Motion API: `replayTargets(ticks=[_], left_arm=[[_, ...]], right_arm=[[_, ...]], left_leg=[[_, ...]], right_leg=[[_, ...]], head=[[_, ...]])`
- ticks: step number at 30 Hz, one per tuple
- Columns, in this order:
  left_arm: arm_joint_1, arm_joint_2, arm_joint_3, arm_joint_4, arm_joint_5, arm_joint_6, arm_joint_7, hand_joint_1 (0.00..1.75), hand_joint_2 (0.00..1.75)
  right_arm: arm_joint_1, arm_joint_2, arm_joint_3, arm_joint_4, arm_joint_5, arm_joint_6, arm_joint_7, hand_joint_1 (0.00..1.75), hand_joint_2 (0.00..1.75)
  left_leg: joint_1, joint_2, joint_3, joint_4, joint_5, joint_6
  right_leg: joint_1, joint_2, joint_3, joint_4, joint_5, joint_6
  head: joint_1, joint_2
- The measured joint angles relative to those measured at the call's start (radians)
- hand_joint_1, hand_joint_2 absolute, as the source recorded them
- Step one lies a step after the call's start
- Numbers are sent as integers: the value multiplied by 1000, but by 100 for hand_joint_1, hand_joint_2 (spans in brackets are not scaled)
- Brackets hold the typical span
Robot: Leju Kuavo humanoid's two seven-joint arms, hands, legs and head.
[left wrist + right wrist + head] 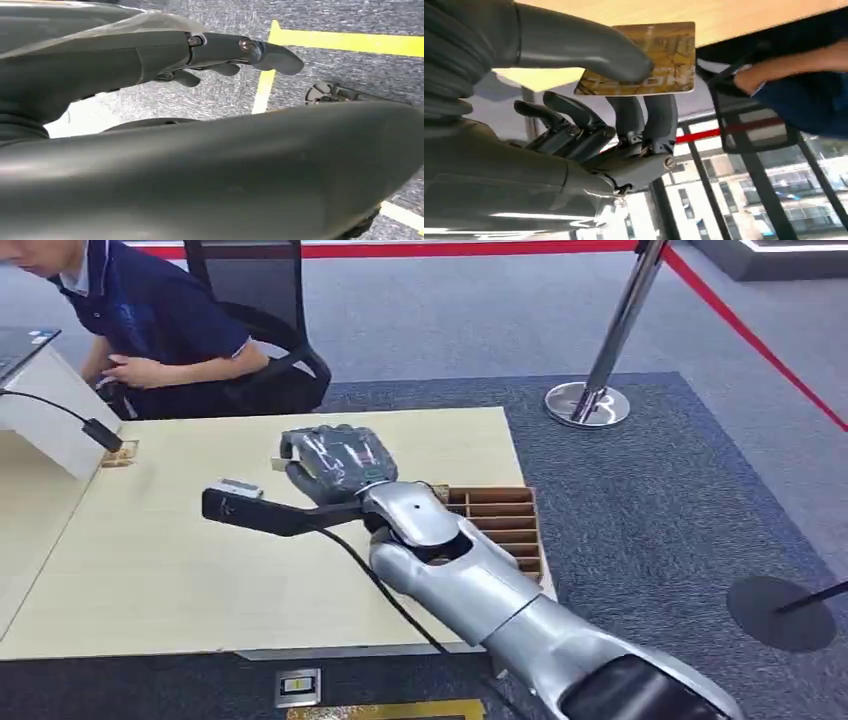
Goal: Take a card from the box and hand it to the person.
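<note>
Pinched between thumb and fingers of the right hand (589, 125), the gold card (649, 62) hangs above the tabletop (200, 560) left of the box (500, 525), and should travel flat toward the person (160, 330) without loosening.

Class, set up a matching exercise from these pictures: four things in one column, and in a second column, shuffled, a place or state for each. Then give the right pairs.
Things
1. gold patterned card
2. brown slotted cardboard box
3. chrome stanchion post
4. person in the dark blue shirt

Places or states
A. stands on the grey carpet beyond the table
B. pinched by the right hand
C. sits on a black chair at the table's far side
D. rests at the light wooden table's right edge, beside the silver arm

Pairs: 1-B, 2-D, 3-A, 4-C
</note>
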Motion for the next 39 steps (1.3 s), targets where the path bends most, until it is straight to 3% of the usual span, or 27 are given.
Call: replayTargets(ticks=[5,11,17,39], left_arm=[[0,-4,0,0,10,3,-4,0,0],[0,-4,0,0,11,3,-5,0,0],[1,-6,2,1,19,5,-2,0,0],[2,-6,2,1,22,6,-17,0,0]], right_arm=[[-20,0,104,37,-83,0,8,175,175],[-35,0,157,59,-104,1,9,175,175],[-59,0,232,81,-203,-6,14,175,175],[-94,0,370,121,-321,-56,41,175,175]], left_leg=[[0,0,0,0,0,0],[0,0,0,0,0,0],[0,0,0,0,0,0],[0,0,0,0,1,0]], right_leg=[[0,0,0,0,0,0],[0,0,0,0,0,0],[0,0,0,0,0,0],[0,0,0,0,0,0]], head=[[0,0],[0,0],[0,0],[0,0]])
